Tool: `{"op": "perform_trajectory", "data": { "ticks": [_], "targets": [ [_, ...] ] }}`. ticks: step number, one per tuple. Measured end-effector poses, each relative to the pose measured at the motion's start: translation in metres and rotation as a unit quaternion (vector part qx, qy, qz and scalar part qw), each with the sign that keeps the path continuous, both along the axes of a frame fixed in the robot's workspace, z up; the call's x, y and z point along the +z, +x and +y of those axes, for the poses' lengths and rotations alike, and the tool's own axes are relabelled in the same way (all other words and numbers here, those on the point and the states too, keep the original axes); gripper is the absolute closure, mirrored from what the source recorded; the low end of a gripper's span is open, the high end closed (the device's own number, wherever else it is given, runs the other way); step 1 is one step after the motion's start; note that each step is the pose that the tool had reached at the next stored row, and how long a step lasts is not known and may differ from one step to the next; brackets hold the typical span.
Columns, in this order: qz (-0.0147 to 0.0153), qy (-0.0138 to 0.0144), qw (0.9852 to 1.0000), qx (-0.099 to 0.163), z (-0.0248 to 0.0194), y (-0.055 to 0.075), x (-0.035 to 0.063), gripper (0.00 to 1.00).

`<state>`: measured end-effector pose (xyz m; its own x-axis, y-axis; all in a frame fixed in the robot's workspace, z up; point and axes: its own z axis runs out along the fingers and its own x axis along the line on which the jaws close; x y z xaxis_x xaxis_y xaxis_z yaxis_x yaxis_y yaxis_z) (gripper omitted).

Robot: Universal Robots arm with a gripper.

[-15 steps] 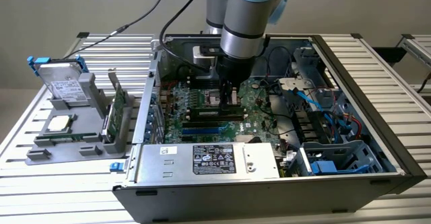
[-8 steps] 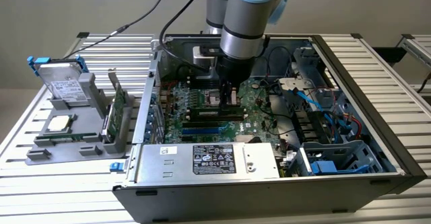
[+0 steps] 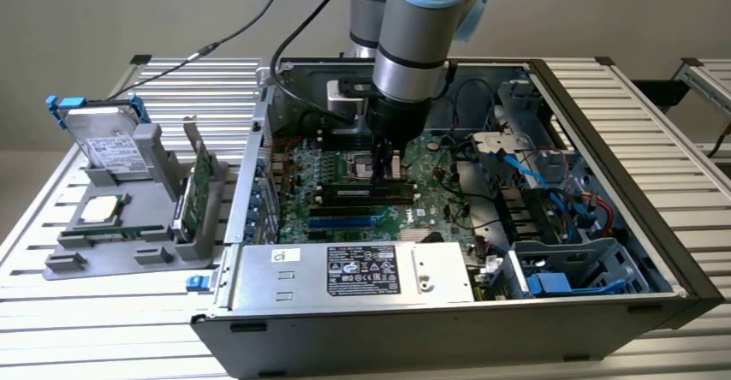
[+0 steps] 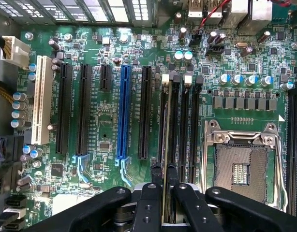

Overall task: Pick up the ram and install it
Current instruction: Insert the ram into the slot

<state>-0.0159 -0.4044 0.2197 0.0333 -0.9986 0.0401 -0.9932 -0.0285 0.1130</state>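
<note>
inside the gripper (image 4: 164, 170), the ram (image 4: 164, 205) seems clamped edge-on.

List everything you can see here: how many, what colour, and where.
ram: two, green, one seen edge-on between the gripper's fingers, over the black slots, the other in the holders at the tray's front
motherboard: one, green, on the case floor
blue slot: one, blue, on the motherboard
white slot: one, white, on the motherboard
socket: one, silver frame, beside the black slots
case: one, dark grey, open, on the table
power supply: one, silver, at the case front
tray: one, grey, to the exterior view's left of the case
drive: one, grey with blue tabs, upright on the tray
card: one, green, upright on the tray
processor: one, silver, flat on the tray
table: one, silver, slatted
arm: one, grey and blue, reaching into the case
gripper: one, black, shut on the ram
</note>
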Motion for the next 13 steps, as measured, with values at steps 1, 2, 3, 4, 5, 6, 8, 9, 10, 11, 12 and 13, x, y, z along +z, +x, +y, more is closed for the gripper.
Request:
{"op": "perform_trajectory", "data": {
  "ticks": [1,2,3,4,5,6,8,9,10,11,12,13],
  "targets": [
    [-0.0002,0.0000,1.0000,0.000,0.0000,0.0000,0.0000,0.85],
    [-0.0002,0.0000,1.0000,0.000,0.0000,0.0000,0.0000,0.85],
    [-0.0002,0.0000,1.0000,0.000,0.0000,0.0000,0.0000,0.85],
    [-0.0002,0.0000,1.0000,0.000,0.0000,0.0000,0.0000,0.85],
    [-0.0002,0.0000,1.0000,0.001,0.0000,0.0000,0.0000,0.85],
    [-0.0002,0.0000,1.0000,0.001,0.0000,0.0000,0.0001,0.85],
    [-0.0002,0.0000,1.0000,0.003,0.0000,0.0000,0.0000,0.85],
    [-0.0002,0.0000,1.0000,0.003,0.0000,0.0000,0.0001,0.85],
    [-0.0001,0.0000,1.0000,0.004,0.0000,0.0000,0.0001,0.85],
    [0.0000,0.0000,1.0000,0.005,0.0000,0.0000,0.0001,0.85],
    [0.0000,0.0000,1.0000,0.006,0.0000,0.0000,0.0001,0.85],
    [0.0000,0.0000,1.0000,0.007,0.0000,0.0000,0.0001,0.85]
  ]
}}
